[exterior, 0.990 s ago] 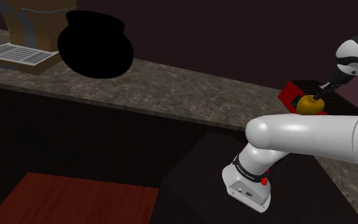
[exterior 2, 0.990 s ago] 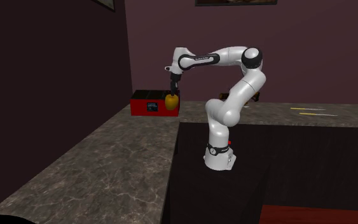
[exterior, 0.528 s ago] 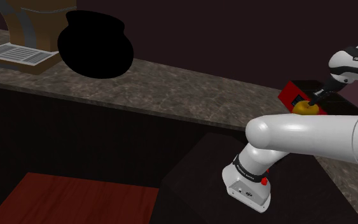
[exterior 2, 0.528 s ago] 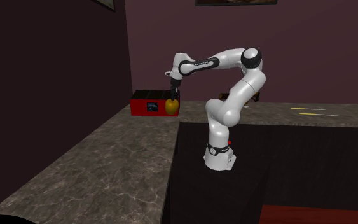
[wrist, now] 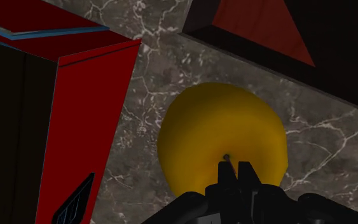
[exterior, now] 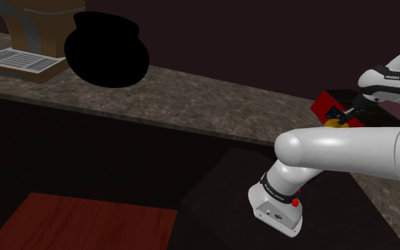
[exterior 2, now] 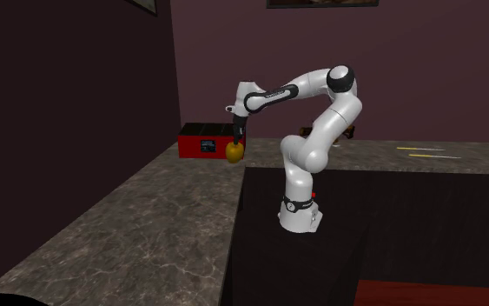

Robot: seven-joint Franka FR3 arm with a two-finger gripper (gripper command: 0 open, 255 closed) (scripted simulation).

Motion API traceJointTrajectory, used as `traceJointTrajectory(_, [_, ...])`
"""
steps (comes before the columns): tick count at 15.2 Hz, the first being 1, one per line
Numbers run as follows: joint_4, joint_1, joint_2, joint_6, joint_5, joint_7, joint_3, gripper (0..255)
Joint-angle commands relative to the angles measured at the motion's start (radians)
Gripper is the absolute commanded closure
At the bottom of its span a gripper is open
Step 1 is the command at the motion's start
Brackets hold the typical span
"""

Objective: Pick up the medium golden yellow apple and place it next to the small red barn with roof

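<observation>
Leftmost in the second exterior view, red barn (exterior 2: 204, 141) on the marbled counter (exterior 2: 147, 226), golden yellow apple (exterior 2: 234, 153) just beside its right end, black gripper (wrist: 234, 170) clamped on the apple's top, white arm (exterior 2: 307, 156) further right.

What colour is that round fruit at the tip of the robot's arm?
Golden yellow all over. The apple shows best in the wrist view.
</observation>
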Motion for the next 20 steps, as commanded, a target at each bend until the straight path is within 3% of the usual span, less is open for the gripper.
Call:
traceJointTrajectory(1, [-0.016,0.002,0.005,0.025,-0.015,0.005,-0.021,255])
traceJointTrajectory(9, [-0.019,0.003,0.007,0.031,-0.019,0.006,-0.027,255])
traceJointTrajectory(10, [-0.019,0.003,0.007,0.031,-0.019,0.006,-0.027,0])
traceJointTrajectory(15, [-0.019,0.003,0.007,0.031,-0.019,0.006,-0.027,0])
traceJointTrajectory(18, [0.014,-0.04,-0.035,-0.07,0.031,-0.013,0.074,0])
traceJointTrajectory(20, [0.025,-0.049,-0.044,-0.097,0.043,-0.017,0.098,0])
